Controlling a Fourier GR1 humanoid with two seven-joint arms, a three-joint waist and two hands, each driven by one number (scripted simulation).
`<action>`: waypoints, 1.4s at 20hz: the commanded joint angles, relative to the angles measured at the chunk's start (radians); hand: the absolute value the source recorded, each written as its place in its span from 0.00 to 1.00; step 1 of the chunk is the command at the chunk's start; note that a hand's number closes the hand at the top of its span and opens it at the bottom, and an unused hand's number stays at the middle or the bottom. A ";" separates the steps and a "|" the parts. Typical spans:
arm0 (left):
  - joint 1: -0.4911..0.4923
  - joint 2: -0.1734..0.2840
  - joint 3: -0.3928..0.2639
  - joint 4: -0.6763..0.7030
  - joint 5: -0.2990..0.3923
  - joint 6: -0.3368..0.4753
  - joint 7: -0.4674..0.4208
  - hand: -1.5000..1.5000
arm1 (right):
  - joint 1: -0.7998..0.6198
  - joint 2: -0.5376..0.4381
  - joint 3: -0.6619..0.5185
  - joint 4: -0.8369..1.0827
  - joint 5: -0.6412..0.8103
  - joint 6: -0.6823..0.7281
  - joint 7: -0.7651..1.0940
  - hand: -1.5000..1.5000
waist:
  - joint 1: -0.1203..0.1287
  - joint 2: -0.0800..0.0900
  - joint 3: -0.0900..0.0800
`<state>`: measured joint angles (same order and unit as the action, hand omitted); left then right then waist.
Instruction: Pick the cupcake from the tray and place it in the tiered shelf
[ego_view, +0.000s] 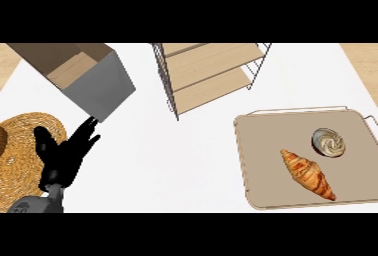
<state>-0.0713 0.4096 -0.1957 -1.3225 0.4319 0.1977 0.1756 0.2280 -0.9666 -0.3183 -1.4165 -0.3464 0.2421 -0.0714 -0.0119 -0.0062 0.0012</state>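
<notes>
Left hand rests at the lower left of the frame, fingers spread wide and holding nothing; the right hand is out of view. Cupcake sits untouched on the tray at right, beside a croissant, below the tiered shelf.

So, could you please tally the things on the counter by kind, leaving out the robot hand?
Pastries: 2, a cupcake and a croissant
Trays: 1, the tray under both pastries
Shelves: 1, the tiered shelf
Boxes: 1, an open box
Woven mats: 1, a woven mat
Brown items: 1, on the woven mat
Total: 7
</notes>
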 joint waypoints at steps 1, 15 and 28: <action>0.010 0.007 0.010 -0.012 0.002 -0.006 0.046 0.50 | 0.052 -0.010 0.026 -0.184 0.051 -0.051 0.168 0.00 | 0.000 0.003 -0.003; -0.021 -0.048 0.024 0.033 -0.054 -0.015 0.049 0.50 | -0.272 0.061 0.308 -0.307 0.296 -0.226 0.802 0.00 | 0.018 0.007 -0.002; -0.023 -0.094 0.068 0.023 -0.112 -0.023 0.064 0.50 | -0.366 0.209 0.412 -0.286 0.520 -0.163 1.003 0.00 | 0.009 0.005 -0.002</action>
<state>-0.0688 0.3489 -0.1357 -1.3335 0.3440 0.1531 0.2210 -0.1439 -0.7998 0.0758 -1.6408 0.1068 0.0899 0.8384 0.0050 -0.0049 0.0050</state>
